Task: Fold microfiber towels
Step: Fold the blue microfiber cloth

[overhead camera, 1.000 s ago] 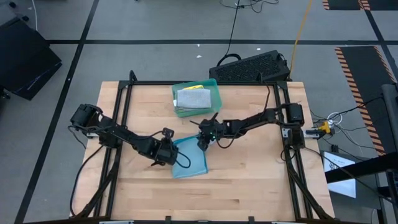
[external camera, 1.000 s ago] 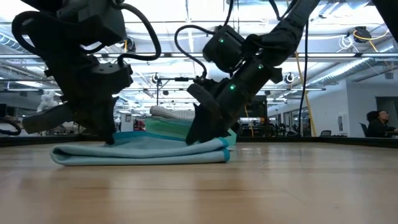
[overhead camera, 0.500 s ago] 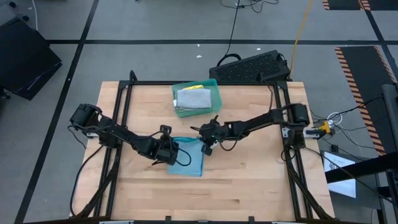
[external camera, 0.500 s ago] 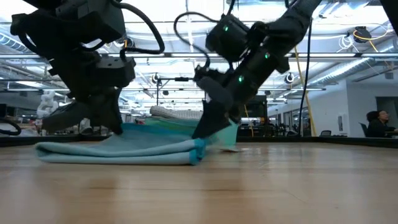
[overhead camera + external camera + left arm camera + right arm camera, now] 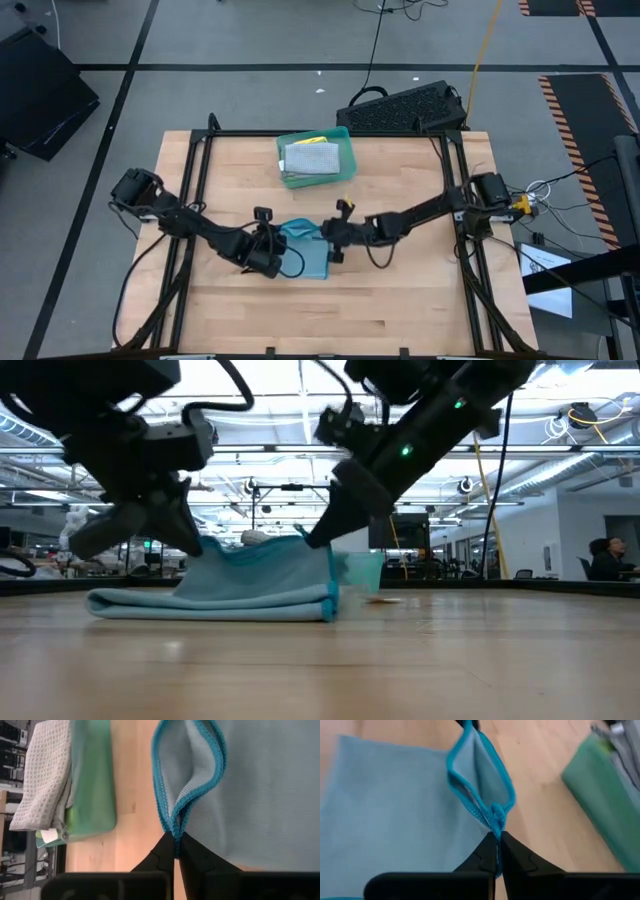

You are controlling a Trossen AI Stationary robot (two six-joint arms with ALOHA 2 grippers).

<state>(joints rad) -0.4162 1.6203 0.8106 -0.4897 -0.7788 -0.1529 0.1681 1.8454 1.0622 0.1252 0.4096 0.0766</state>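
We see the light blue towel (image 5: 308, 252) lying mid-table in front of the teal tray (image 5: 343, 165), its teal hem pinched between the pressed-together fingers of the left gripper (image 5: 176, 842) and, at another corner, the right gripper (image 5: 496, 839). Both arms reach low and inward from opposite sides, lifting those corners off the table (image 5: 400, 310)

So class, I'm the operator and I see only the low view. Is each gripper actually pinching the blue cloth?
Observer: Yes. The left gripper is shut on the blue cloth, right on its teal hem.
Operator: And the other?
Observer: The right gripper is shut on a bunched corner of that cloth.
Operator: What's in the tray?
Observer: From above, the green tray holds a grey cloth on top.
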